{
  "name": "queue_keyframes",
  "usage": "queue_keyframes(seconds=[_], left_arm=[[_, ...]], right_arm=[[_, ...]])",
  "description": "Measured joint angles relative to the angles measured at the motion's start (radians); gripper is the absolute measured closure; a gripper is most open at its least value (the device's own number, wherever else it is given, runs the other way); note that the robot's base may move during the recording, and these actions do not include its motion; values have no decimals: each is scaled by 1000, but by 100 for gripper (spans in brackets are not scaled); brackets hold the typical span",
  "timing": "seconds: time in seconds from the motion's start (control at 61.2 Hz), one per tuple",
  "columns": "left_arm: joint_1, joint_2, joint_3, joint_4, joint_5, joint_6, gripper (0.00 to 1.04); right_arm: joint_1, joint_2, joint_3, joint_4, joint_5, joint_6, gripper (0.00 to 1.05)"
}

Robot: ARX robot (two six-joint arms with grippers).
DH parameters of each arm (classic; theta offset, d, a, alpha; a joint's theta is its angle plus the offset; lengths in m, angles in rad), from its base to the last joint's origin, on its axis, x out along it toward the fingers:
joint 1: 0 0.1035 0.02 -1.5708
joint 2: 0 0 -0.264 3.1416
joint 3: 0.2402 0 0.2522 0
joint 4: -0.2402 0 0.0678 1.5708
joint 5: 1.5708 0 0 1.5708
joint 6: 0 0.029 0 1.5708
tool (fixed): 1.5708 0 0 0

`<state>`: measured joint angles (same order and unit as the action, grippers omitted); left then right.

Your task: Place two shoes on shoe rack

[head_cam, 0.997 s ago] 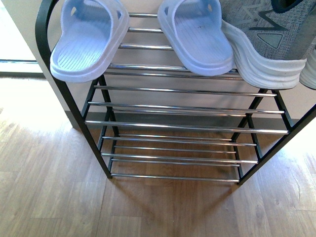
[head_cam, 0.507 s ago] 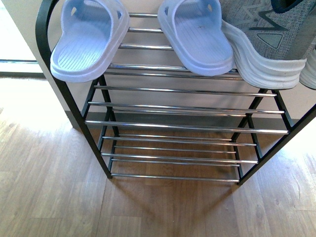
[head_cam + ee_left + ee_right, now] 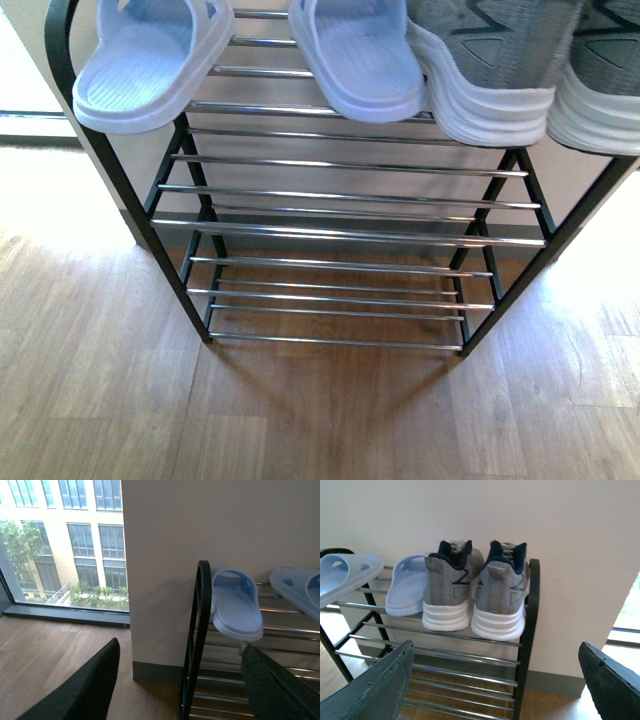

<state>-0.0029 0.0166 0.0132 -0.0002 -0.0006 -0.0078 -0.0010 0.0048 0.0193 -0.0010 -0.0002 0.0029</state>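
The shoe rack (image 3: 340, 237) stands against a pale wall. On its top tier rest two pale blue slides (image 3: 140, 60) (image 3: 355, 55) and two grey sneakers (image 3: 490, 70) (image 3: 600, 80) with white soles, heels overhanging the front rod. Neither arm shows in the front view. My left gripper (image 3: 179, 642) is open and empty, off the rack's left black upright (image 3: 197, 630), with a slide (image 3: 235, 605) just beyond one fingertip. My right gripper (image 3: 496, 644) is open and empty, facing the sneakers' (image 3: 447, 590) (image 3: 500, 595) heels from a distance.
The lower tiers of silver rods (image 3: 330, 290) hold nothing. Wood floor (image 3: 320, 420) lies in front of the rack. A floor-level window (image 3: 60, 545) is left of the wall column, and another bright opening (image 3: 627, 615) is right of the rack.
In the front view the rack and shoes have shifted up and to the left, so more of the second sneaker's heel now shows. The shoes lie as before.
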Motion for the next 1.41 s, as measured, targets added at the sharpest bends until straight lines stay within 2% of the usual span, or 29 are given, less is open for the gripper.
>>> queue_keyframes(seconds=[0.131,0.196,1.406], left_arm=[[0,0,0,0,0,0,8],[0,0,0,0,0,2,10],[0,0,0,0,1,3,9]], right_arm=[[0,0,0,0,0,0,9],[0,0,0,0,0,0,9],[0,0,0,0,1,0,9]])
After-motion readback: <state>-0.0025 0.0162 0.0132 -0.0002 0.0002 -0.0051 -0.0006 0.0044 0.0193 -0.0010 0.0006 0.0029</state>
